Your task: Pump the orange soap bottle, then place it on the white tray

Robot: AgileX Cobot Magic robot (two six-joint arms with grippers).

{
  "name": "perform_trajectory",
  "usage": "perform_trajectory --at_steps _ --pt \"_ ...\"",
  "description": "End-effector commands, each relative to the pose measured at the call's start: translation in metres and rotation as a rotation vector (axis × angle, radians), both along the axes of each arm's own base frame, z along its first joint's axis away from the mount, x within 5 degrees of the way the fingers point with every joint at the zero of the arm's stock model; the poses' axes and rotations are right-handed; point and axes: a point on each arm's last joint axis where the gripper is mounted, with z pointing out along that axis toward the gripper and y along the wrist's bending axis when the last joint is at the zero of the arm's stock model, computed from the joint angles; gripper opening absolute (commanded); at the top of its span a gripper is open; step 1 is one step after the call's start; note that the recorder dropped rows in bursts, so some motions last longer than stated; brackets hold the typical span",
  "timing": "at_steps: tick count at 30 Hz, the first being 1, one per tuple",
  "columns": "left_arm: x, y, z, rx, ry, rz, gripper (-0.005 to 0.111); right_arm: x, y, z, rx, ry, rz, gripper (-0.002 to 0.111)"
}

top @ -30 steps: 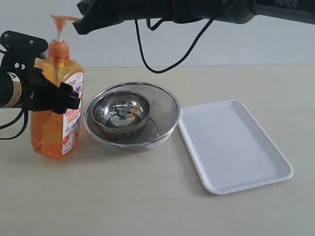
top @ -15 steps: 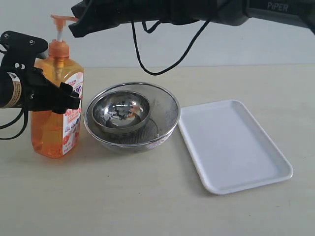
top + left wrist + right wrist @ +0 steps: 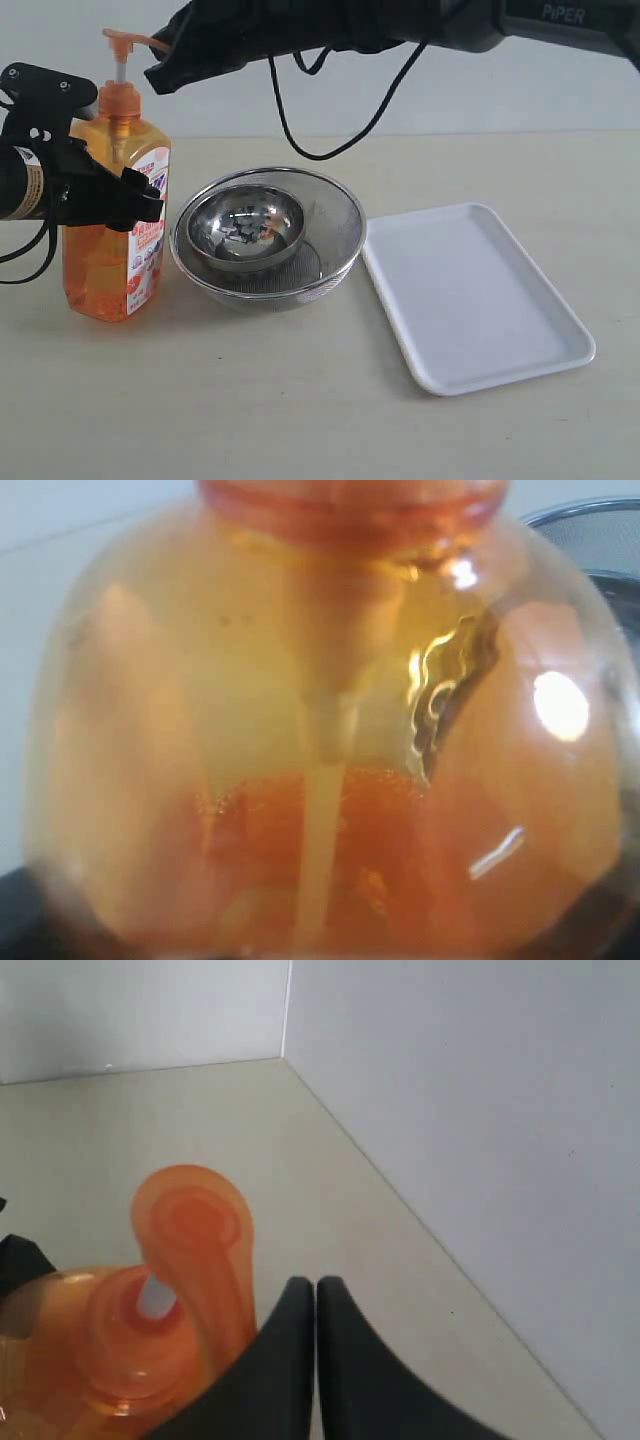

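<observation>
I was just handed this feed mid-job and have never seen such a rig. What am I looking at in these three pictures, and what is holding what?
It is a robot with two arms, each ending in a two-finger gripper. The wide picture is from a camera off the arms; the other two from the wrists. On the table stand the orange soap bottle, a small steel bowl inside a mesh bowl, and the white tray. The left gripper clasps the bottle's body, so its wrist view is all orange. The right gripper, shut and empty, hangs beside the pump head; I cannot tell whether it touches.
</observation>
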Motion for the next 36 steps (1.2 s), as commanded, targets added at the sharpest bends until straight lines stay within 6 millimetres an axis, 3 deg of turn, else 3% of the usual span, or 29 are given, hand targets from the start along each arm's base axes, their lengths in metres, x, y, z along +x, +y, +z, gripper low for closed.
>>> perform_trajectory --at_steps 1,14,22,30,36 --pt "0.000 -0.001 0.000 -0.005 0.000 -0.003 0.005 0.001 -0.002 0.004 -0.022 -0.035 -0.019 0.000" --pt "0.003 0.006 0.002 0.113 -0.036 -0.003 0.005 0.004 -0.022 0.024 -0.127 -0.113 -0.117 0.000" --pt "0.005 0.013 0.000 0.207 -0.051 0.020 0.005 0.003 -0.027 0.026 -0.172 -0.107 -0.116 0.000" --pt "0.024 0.007 0.017 0.233 -0.117 -0.011 0.005 0.004 -0.032 0.022 -0.241 -0.092 -0.147 0.000" --pt "0.026 0.010 0.012 0.341 -0.112 -0.050 0.005 0.000 -0.044 0.040 -0.239 -0.106 -0.149 0.000"
